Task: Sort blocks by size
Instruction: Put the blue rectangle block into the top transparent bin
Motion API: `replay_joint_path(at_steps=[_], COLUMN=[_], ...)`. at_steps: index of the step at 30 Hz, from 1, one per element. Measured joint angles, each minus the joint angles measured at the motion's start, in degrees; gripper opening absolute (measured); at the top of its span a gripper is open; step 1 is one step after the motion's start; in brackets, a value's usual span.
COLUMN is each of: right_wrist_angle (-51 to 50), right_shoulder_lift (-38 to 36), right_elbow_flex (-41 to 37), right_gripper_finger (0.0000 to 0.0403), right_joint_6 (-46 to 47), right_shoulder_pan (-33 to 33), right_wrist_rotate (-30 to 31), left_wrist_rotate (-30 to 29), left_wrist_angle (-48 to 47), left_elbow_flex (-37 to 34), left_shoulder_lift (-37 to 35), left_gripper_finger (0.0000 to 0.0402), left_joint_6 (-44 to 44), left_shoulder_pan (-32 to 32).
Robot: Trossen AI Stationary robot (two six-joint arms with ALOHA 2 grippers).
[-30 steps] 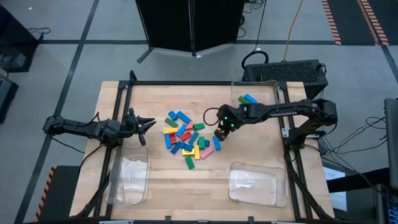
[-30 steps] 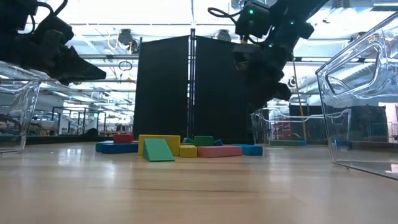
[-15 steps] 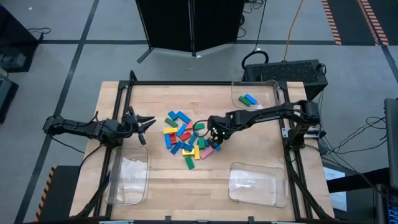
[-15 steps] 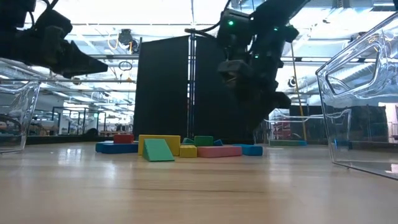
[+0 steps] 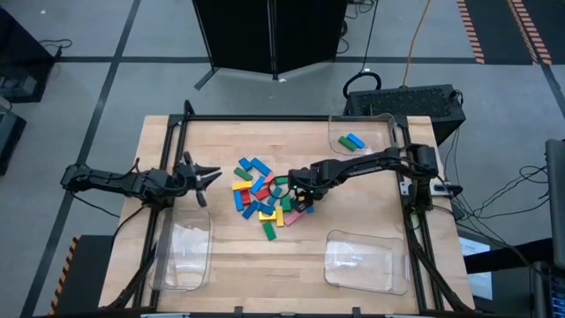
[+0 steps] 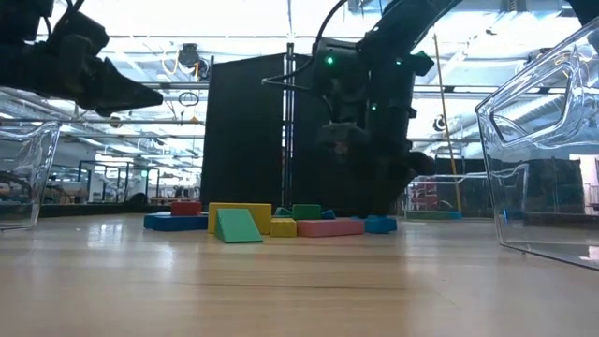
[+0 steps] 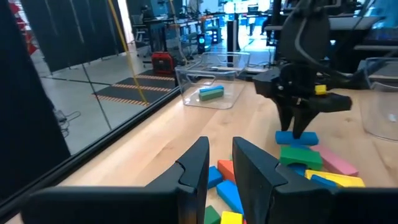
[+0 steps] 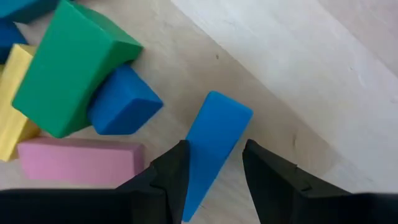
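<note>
My right gripper is spread, straddling a blue block at the pile's edge on the desk. Should centre, drop lower, close squarely; avoid nudging the pink block.

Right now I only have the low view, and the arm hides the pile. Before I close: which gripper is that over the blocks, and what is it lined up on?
Observer: It is the right gripper. Its wrist view shows it open, with a blue block lying flat on the table between its fingers.
Operator: Anything crowding that block?
Observer: Another blue block and a green block lie close beside it, but apart from it.
Operator: Where is the other arm?
Observer: The left gripper waits open to the left of the pile, clear of the blocks.
</note>
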Motion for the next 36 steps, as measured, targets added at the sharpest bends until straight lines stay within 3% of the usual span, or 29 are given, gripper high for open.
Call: replay_joint_path(at_steps=[13, 23, 31, 36], right_wrist_angle=[0.5, -0.3, -1.0, -0.8], right_shoulder_lift=[1.3, 1.4, -0.5, -4.6], right_elbow_flex=[-0.2, -0.2, -0.2, -0.2], right_gripper_finger=[0.0136, 0.0045, 0.0067, 0.0052], right_joint_6=[-1.5, -4.3, -6.3, -7.8], right_shoulder_pan=[1.4, 1.4, 0.6, -1.1], right_wrist_rotate=[0.6, 0.9, 0.5, 1.0], left_wrist_rotate=[1.6, 1.6, 1.6, 1.6], left_wrist_angle=[0.0, 0.0, 0.0, -0.2], left_elbow_flex=[0.0, 0.0, 0.0, 0.0], left_shoulder_lift=[0.0, 0.0, 0.0, 0.0], left_gripper_finger=[0.0075, 0.0075, 0.0075, 0.0075], left_joint_6=[-1.5, -1.5, -1.5, -1.5], left_shoulder_pan=[0.0, 0.0, 0.0, 0.0])
